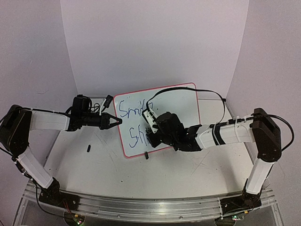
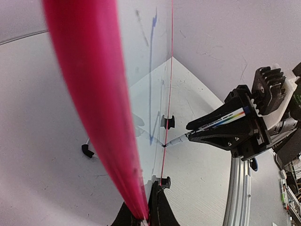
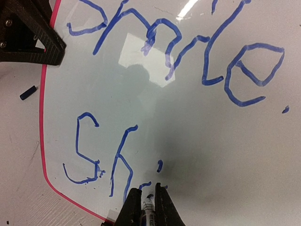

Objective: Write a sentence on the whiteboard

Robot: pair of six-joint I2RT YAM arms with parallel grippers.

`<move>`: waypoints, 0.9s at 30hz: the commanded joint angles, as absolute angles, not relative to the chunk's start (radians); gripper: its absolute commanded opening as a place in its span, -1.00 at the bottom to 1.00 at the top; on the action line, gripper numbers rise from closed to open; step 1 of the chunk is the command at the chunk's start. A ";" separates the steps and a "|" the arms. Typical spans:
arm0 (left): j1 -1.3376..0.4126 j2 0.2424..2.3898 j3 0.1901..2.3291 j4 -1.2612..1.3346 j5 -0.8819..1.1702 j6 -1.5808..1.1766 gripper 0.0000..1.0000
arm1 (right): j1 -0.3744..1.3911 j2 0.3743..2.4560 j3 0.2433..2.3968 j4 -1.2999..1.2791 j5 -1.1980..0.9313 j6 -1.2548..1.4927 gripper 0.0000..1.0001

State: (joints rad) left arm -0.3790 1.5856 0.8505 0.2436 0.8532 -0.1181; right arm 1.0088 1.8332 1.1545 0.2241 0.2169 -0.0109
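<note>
The whiteboard (image 1: 181, 106), white with a thin red-pink frame, stands tilted at mid-table with blue writing on it. My left gripper (image 1: 115, 121) is shut on its left edge; in the left wrist view the jaws (image 2: 146, 213) pinch the blurred red frame (image 2: 94, 94). My right gripper (image 1: 151, 134) is shut on a blue marker (image 3: 148, 209), whose tip touches the lower left of the board (image 3: 197, 122) beside the letters "Sh". The marker (image 2: 176, 140) and the right gripper (image 2: 230, 127) also show in the left wrist view.
A small black marker cap (image 1: 89, 149) lies on the table left of the board and also shows in the right wrist view (image 3: 28, 92). Black clip feet (image 2: 167, 122) hold the board's bottom edge. A cable (image 1: 207, 92) loops over the board's top right. White walls enclose the table.
</note>
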 commanded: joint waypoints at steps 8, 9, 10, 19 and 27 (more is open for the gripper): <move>-0.394 1.623 0.829 0.138 0.648 -0.002 -1.00 | 1.008 1.823 1.102 0.235 0.211 0.046 -1.00; -0.394 1.624 0.829 0.138 0.647 -0.002 -1.00 | 1.008 1.823 1.099 0.237 0.210 0.049 -1.00; -0.394 1.625 0.830 0.138 0.649 -0.002 -1.00 | 1.008 1.825 1.096 0.240 0.212 0.050 -1.00; -0.394 1.629 0.831 0.139 0.650 -0.002 -1.00 | 1.005 1.819 1.138 0.255 0.248 0.025 -1.00; -0.395 1.623 0.830 0.138 0.649 -0.002 -1.00 | 0.991 1.833 1.209 0.259 0.262 0.008 -1.00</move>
State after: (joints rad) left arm -0.3798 1.5856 0.8505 0.2440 0.8532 -0.1123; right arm 1.0080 1.8332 1.1469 0.2173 0.2153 0.0238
